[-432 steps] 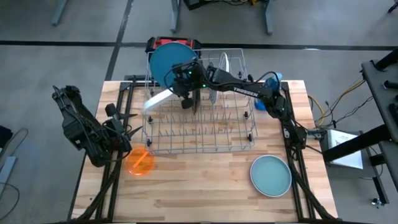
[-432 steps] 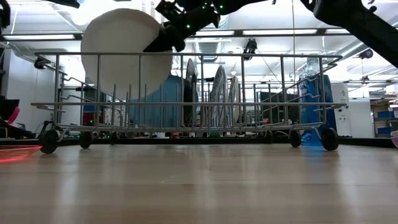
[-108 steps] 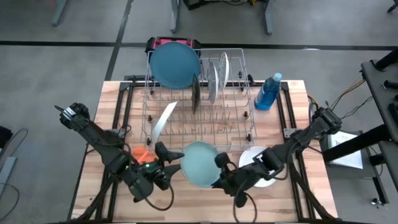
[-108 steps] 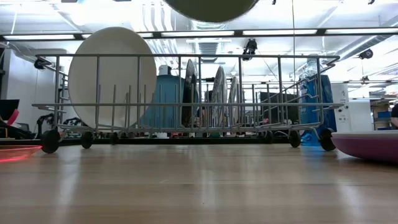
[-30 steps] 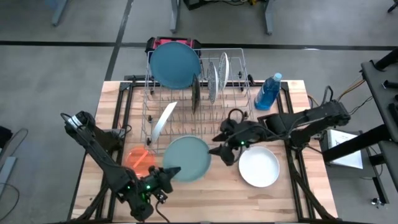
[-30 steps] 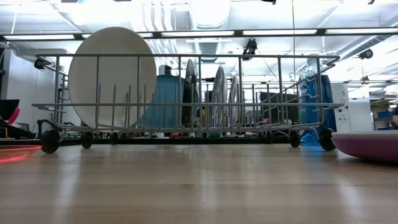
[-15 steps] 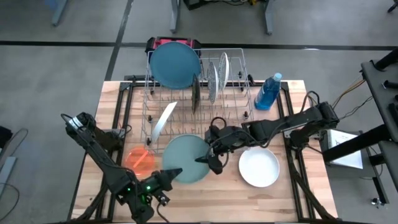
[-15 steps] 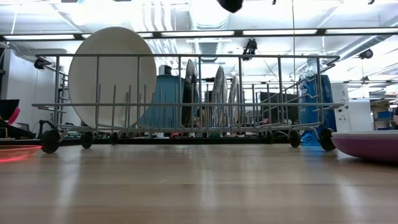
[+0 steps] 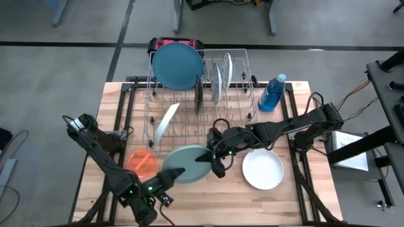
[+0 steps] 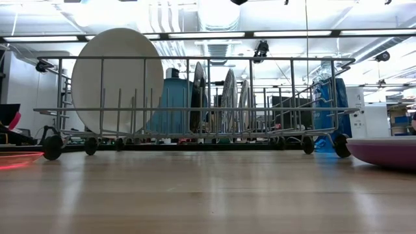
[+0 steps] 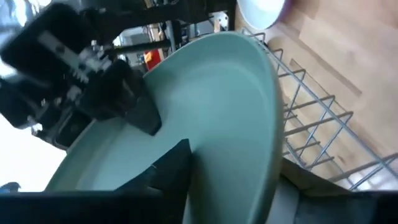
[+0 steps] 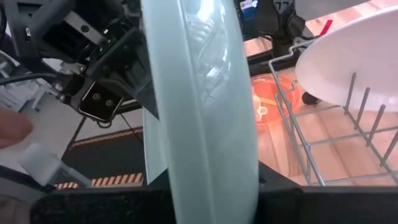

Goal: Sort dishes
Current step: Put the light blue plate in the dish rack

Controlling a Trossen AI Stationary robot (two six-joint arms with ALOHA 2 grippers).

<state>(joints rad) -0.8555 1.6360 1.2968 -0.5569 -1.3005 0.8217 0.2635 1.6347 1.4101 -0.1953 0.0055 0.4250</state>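
Observation:
A teal-green plate [image 9: 188, 162] hangs tipped above the table's near middle, between both arms. My right gripper [image 9: 216, 165] is shut on its right rim. My left gripper [image 9: 172, 174] stands at the plate's near-left rim; the right wrist view shows it behind the plate [image 12: 118, 68]. A white plate [image 9: 264, 169] lies flat on the table to the right, and a small orange plate [image 9: 142, 161] lies to the left. In the wire rack [image 9: 246, 135] a large blue plate [image 9: 178, 66], a leaning white plate [image 9: 165, 123] and other plates [image 9: 216, 82] stand on edge. My right gripper pinches the teal-green plate's rim [image 12: 211, 180] on its right side between its two fingers. It comes from the table's right, slanting a little downward. The plate is lifted clear of the table and tilted steeply, seen nearly edge-on in the right wrist view.
The wire rack fills the table's far middle, just beyond the held plate. A blue bottle [image 9: 271, 93] stands beside the middle of the rack's right side. Bare wood [image 9: 208, 202] lies along the near edge under the plate.
My right gripper has gone toward the table's left and a little down, reached the teal-green plate and shut on its right rim. The plate, which faced almost straight up, has tipped to a steep tilt while staying in the air.

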